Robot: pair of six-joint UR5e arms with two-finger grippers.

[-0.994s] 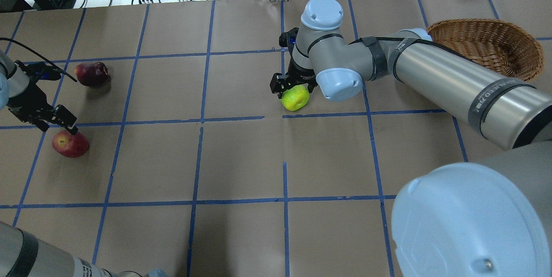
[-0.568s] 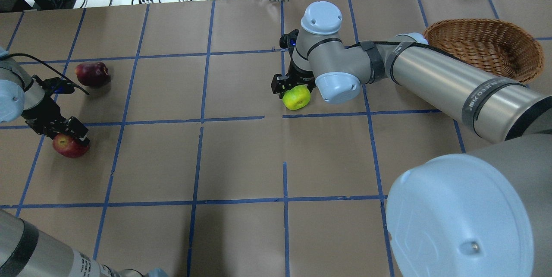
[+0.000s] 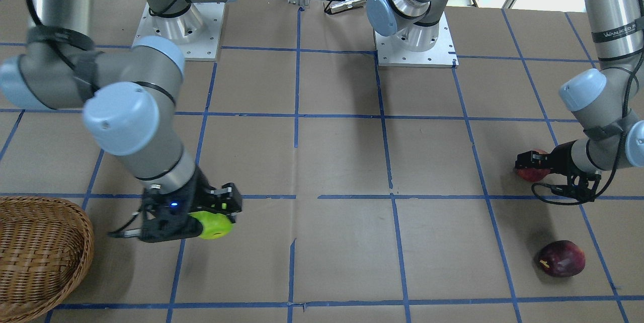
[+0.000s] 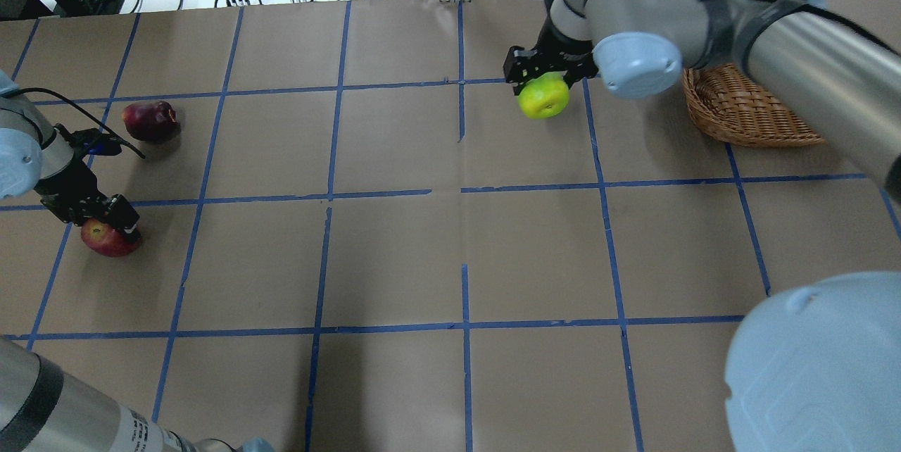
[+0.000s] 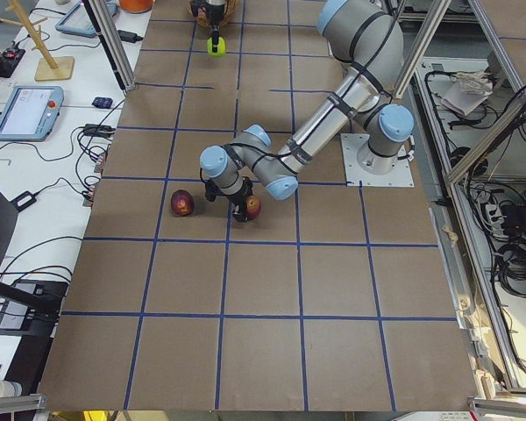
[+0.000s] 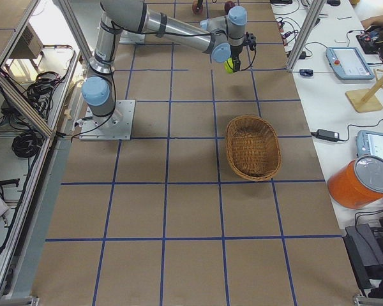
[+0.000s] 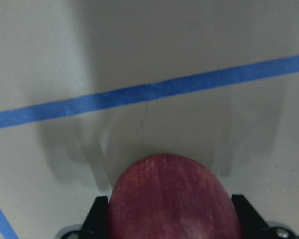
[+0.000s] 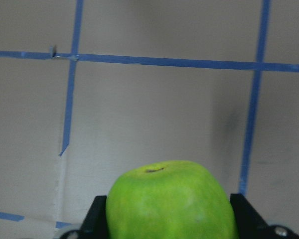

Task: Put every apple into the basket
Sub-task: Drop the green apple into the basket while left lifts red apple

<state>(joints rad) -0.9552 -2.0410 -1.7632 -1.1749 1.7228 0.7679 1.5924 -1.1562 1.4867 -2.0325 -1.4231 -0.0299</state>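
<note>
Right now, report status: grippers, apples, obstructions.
Right gripper shut on green apple, aloft, short of basket. Left gripper shut on red apple, on table. Maroon apple untouched. Nothing blocking basket.

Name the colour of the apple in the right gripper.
The apple is lime green, clearest in the right wrist view.

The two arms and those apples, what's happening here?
The job is to get all the apples into the wicker basket, which holds none yet. The right end effector grips the green apple, apparently lifted off the table, short of the basket. The left end effector is closed around the red apple, which sits on the table. The dark maroon apple lies untouched nearby.
</note>
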